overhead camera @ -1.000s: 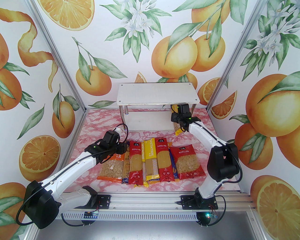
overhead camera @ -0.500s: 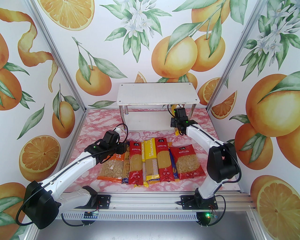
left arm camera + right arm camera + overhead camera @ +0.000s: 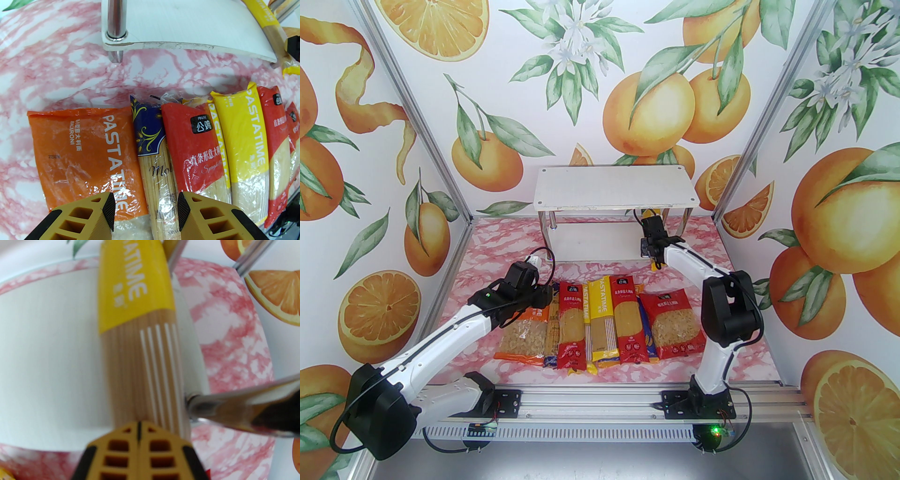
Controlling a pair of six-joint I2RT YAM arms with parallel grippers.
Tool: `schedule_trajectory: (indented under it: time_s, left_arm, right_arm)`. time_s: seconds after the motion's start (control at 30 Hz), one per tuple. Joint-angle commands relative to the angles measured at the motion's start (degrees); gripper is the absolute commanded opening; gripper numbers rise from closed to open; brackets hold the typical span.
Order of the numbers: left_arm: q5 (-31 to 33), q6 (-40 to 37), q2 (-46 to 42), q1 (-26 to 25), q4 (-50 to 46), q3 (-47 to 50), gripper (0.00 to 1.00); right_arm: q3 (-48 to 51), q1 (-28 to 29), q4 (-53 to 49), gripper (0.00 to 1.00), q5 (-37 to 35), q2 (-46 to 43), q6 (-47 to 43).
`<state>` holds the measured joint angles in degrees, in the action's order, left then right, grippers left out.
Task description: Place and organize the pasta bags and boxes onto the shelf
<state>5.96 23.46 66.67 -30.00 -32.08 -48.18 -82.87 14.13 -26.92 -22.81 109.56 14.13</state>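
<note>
Nearest, both arm bases sit bolted to an aluminium rail (image 3: 590, 403) at the table's front edge. The left arm stretches forward and low, angled inward. The left gripper (image 3: 145, 201) hangs over the left end of a row of pasta packs, its jaws apart and holding nothing, above the point where the orange bag (image 3: 77, 150) meets the dark blue spaghetti pack (image 3: 150, 131).

The row lies flat on the pink marbled table (image 3: 497, 243), packs side by side and partly overlapping. From left to right after those two come a red spaghetti pack (image 3: 194, 150), yellow PASTATIME packs (image 3: 246, 131), a second red pack (image 3: 628, 318) and a red bag (image 3: 677, 323).

The right arm rises from its base, folds at the elbow and reaches far forward under the shelf (image 3: 614, 192). The right gripper (image 3: 139, 425) is clenched with its fingertips pressed together and grasping nothing, at the near end of a yellow pack (image 3: 136, 298). That pack lies lengthwise on the lower board (image 3: 46, 357), along its right side beside a chrome leg (image 3: 234, 404). The top board is bare.

Walls (image 3: 440, 117) printed with oranges, leaves and blossom enclose the table.
</note>
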Motion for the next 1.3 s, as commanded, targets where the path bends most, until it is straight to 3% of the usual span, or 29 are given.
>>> schedule_trajectory:
  time_s: [0.0, 0.17, 0.37, 0.53, 0.67, 0.9, 1.07, 1.17, 1.27]
  left_arm:
    - [0.4, -0.5, -0.3, 0.3, -0.2, 0.6, 0.49]
    - [0.4, -0.5, -0.2, 0.3, -0.1, 0.8, 0.50]
    - [0.6, -0.5, -1.1, 0.3, 0.5, 1.7, 0.52]
    - [-0.8, -1.1, -4.0, 0.0, 3.6, 3.3, 0.52]
    - [-0.5, -1.7, -6.5, -2.2, 3.7, 3.1, 0.51]
    - [0.6, -1.3, -6.8, -9.5, 2.3, 1.6, 0.50]
    - [1.1, 1.0, -3.2, -13.9, 4.2, 2.1, 0.49]
    - [-0.1, 2.7, -1.7, -14.2, 6.5, 3.0, 0.51]
    - [-2.8, 3.2, -0.7, -14.2, 8.7, 3.5, 0.55]
  right_arm:
    - [-3.0, -1.0, -3.2, 0.00, -2.8, 2.5, 0.9]
    - [-5.2, -1.6, -4.1, 0.00, -1.7, 3.7, 0.9]
    - [-6.0, -1.7, -4.0, 0.07, 1.6, 1.7, 0.1]
    - [-3.4, 0.2, -2.7, 0.33, 5.7, -4.7, -1.8]
    - [-0.2, 4.1, -5.3, 0.42, 6.1, -10.9, -2.5]
    - [12.8, 13.9, -10.6, 0.41, 8.0, -26.3, 3.1]
    - [23.0, 20.8, -14.5, 0.48, 11.5, -36.3, 13.3]
    - [29.5, 24.3, -13.8, 0.57, 12.2, -41.5, 19.6]
    - [33.5, 28.2, -13.0, 0.59, 12.3, -43.8, 24.5]
